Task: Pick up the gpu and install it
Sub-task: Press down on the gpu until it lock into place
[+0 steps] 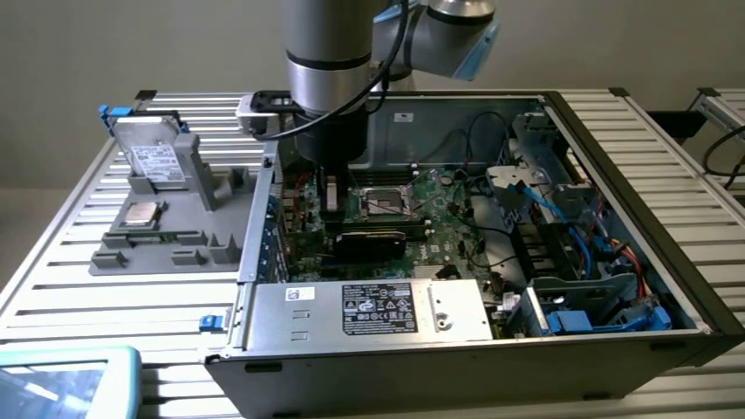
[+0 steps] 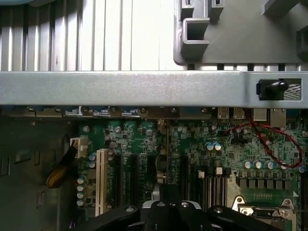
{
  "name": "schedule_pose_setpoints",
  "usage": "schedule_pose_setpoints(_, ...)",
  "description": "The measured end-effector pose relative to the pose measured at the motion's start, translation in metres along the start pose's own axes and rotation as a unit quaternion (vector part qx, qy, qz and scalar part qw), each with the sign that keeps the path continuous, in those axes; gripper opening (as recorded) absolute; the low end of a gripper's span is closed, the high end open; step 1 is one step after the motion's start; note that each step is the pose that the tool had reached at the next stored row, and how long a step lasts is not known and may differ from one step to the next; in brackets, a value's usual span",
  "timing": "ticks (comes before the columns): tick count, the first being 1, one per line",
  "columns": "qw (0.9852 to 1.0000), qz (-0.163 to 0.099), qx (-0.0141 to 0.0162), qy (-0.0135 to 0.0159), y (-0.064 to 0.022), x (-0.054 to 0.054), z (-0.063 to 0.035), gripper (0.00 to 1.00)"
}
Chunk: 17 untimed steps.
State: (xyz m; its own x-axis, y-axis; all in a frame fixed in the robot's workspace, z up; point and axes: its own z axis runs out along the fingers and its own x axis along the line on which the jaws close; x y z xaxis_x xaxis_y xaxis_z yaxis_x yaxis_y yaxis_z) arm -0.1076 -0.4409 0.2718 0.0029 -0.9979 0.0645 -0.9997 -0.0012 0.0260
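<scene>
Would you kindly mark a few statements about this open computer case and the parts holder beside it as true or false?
1. The gpu sits inside the computer case on the motherboard. True.
2. The silver hard drive lies inside the case. False: it stands in the grey parts holder outside the case.
3. The arm reaches down into the case. True.
4. The power supply is on the grey holder. False: it is in the case.
</scene>
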Motion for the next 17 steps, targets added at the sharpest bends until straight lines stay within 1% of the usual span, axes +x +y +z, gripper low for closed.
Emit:
schedule_pose_setpoints(4, 1.0000, 0.000, 0.0016, 0.0031, -0.0001, 0.000, 0.0019, 0.11)
schedule_pose_setpoints(9, 1.0000, 0.000, 0.0018, 0.0061, -0.0001, 0.000, 0.0060, 0.11)
schedule_pose_setpoints(12, 1.0000, 0.000, 0.0019, 0.0067, 0.0001, 0.000, 0.0076, 0.11)
schedule_pose_setpoints(13, 1.0000, 0.000, 0.0019, 0.0056, 0.0004, 0.000, 0.0051, 0.11)
schedule_pose_setpoints(15, 1.0000, 0.000, 0.0019, 0.0064, 0.0004, 0.000, -0.0047, 0.11)
schedule_pose_setpoints(16, 1.0000, 0.000, 0.0020, 0.0064, -0.0011, 0.001, -0.0085, 0.11)
schedule_pose_setpoints(17, 1.0000, 0.000, 0.0019, 0.0063, -0.0033, 0.002, -0.0095, 0.11)
